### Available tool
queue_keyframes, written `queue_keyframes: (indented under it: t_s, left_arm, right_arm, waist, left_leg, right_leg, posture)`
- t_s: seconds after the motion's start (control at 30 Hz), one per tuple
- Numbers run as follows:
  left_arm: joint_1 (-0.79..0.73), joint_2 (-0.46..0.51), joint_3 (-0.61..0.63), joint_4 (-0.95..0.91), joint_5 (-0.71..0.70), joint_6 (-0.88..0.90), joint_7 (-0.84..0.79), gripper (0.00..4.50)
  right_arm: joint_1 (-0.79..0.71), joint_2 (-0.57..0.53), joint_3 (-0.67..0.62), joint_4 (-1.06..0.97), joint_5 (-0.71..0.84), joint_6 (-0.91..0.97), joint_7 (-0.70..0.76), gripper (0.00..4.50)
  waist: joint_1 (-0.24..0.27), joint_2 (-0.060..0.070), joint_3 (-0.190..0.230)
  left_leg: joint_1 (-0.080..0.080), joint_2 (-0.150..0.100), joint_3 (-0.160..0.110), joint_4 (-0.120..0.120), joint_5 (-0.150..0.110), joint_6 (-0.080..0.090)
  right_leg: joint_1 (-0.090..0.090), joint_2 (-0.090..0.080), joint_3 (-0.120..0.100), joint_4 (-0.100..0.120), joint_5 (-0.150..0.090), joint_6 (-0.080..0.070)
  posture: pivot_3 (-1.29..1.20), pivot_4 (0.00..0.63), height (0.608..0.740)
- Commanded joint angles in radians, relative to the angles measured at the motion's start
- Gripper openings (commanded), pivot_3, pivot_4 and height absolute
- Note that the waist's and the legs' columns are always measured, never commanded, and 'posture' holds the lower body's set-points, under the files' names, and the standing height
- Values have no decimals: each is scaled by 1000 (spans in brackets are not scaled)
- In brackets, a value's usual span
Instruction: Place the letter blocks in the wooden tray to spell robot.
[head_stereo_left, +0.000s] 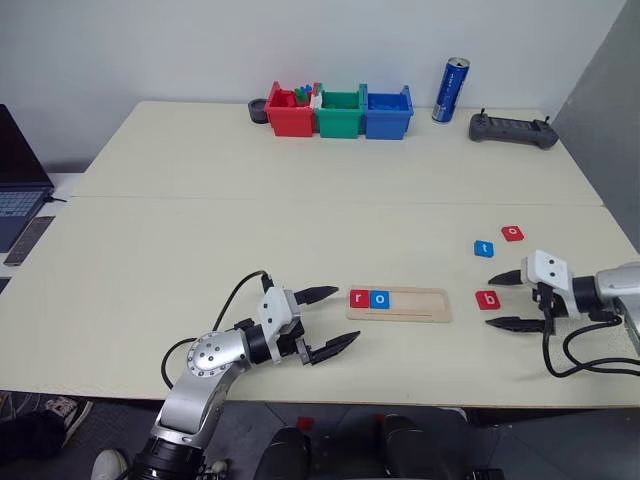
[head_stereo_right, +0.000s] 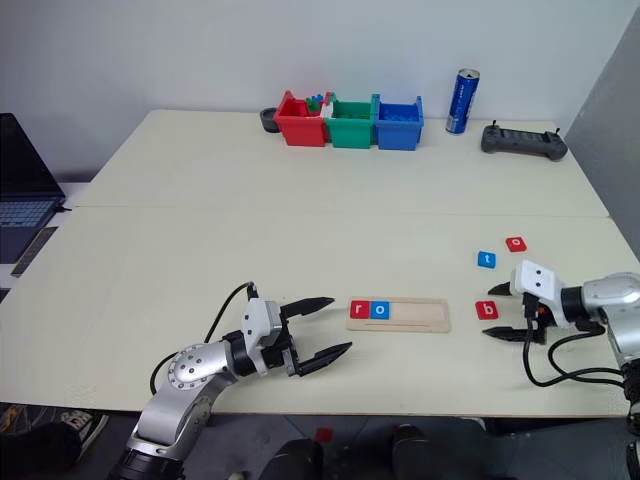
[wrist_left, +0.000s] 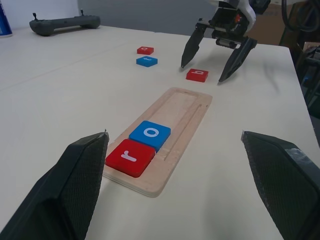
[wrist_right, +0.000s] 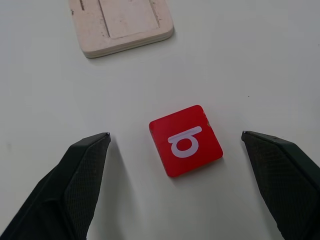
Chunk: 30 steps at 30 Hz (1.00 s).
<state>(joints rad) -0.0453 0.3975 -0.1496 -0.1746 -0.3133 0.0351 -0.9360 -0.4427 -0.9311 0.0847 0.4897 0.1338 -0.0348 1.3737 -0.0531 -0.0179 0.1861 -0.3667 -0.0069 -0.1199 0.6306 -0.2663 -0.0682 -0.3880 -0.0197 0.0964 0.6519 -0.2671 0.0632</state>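
The wooden tray (head_stereo_left: 420, 305) lies near the table's front edge, with a red "r" block (head_stereo_left: 359, 298) and a blue "o" block (head_stereo_left: 379, 299) side by side at its left end. A red "b" block (wrist_right: 186, 140) lies flat just right of the tray. My right gripper (head_stereo_left: 489, 300) is open and tilted down, one finger on either side of this block without touching it. Farther back lie a blue "t" block (head_stereo_left: 484, 248) and a red "o" block (head_stereo_left: 512, 233). My left gripper (head_stereo_left: 347, 314) is open and empty, level, just left of the tray.
At the table's far edge stand red (head_stereo_left: 290, 112), green (head_stereo_left: 340, 113) and blue (head_stereo_left: 387, 112) bins, a blue can (head_stereo_left: 451, 90) and a black controller (head_stereo_left: 513, 129). A laptop (head_stereo_left: 15, 180) sits off to the left. The table's right edge runs close behind my right arm.
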Motion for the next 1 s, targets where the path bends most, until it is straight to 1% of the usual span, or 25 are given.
queue_keyframes:
  t_s: [0.03, 0.07, 0.17, 0.37, 0.4, 0.57, 0.83, 1.0]
  left_arm:
    - [6, 5, 3, -28, -10, -13, 3, 4500]
    - [7, 5, 4, -30, -10, -14, 5, 4500]
    - [3, 6, 9, -27, -12, -15, 9, 4500]
    - [10, 9, 9, -10, -10, -29, 2, 4500]
    - [9, 9, 8, -7, -9, -31, 1, 4500]
    - [6, 10, 6, -7, -10, -31, 3, 4500]
    - [-7, 24, 9, -59, -23, 18, 16, 4500]
    - [-15, 26, 11, -88, -26, 50, 24, 4500]
  right_arm:
    - [-37, 3, -2, 22, -11, -17, 15, 4478]
    - [-40, 5, -1, 24, -8, -11, 17, 4478]
    - [-37, 8, 2, 26, -7, -9, 20, 3909]
    - [-30, 10, 1, 32, -11, -19, 25, 1691]
    - [-35, 12, -1, 31, -10, -16, 24, 1434]
    - [-63, 23, -10, -21, 14, 35, 21, 1449]
    - [-58, 107, 2, -344, 89, 248, -37, 1449]
    - [-50, 147, 39, -459, 65, 314, -88, 1449]
  waist:
    - [1, 0, 0]
    - [1, 0, 0]
    - [2, 0, 0]
    - [2, 0, 0]
    - [2, 0, 0]
    - [-1, 0, 0]
    - [0, 0, 0]
    - [5, 0, 0]
  left_leg:
    - [0, 0, 0, 0, 0, 0]
    - [0, 0, 0, 0, 0, 0]
    - [0, 0, 0, 0, 0, 0]
    - [0, 0, 0, 0, 0, 0]
    - [0, 0, 0, 0, 0, 0]
    - [1, 0, 0, 0, 0, 0]
    - [1, 0, -1, 1, 0, 0]
    - [1, -1, -1, 1, 0, 0]
  right_leg:
    - [0, 0, 0, 0, 0, 0]
    - [0, 0, 0, 0, 0, 0]
    - [0, 0, 0, 0, 0, 0]
    - [0, 0, 0, 1, 0, 0]
    - [0, 0, 0, 1, 0, 0]
    - [0, 0, 0, 2, 0, 0]
    - [-1, 0, 0, 6, 0, 0]
    - [0, 0, 0, 6, 0, 0]
  posture:
    - [0, 150, 740]
    - [0, 150, 740]
    - [0, 150, 740]
    - [0, 150, 740]
    - [0, 150, 740]
    - [0, 150, 740]
    - [0, 150, 740]
    - [0, 150, 740]
